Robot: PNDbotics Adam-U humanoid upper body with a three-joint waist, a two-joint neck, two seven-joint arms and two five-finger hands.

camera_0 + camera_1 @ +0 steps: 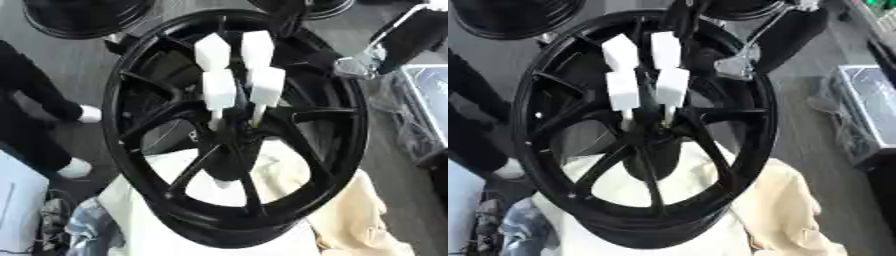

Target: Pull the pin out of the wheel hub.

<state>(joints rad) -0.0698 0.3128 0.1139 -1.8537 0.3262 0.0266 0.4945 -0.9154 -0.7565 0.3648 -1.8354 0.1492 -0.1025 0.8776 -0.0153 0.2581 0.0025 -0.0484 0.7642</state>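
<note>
Cream cloth (350,210) drapes the support beneath a black wheel hub (131,80), which fills the middle of both views, tilted, spokes toward the camera. Robot's right arm (411,35) enters from the upper right; its hand cannot be made out. Four white block-headed pins (219,90) stand clustered in the hub's centre.

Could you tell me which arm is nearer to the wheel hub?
Right. The right arm reaches in from the upper right, above and right of the wheel hub; the left arm shows in neither view.
</note>
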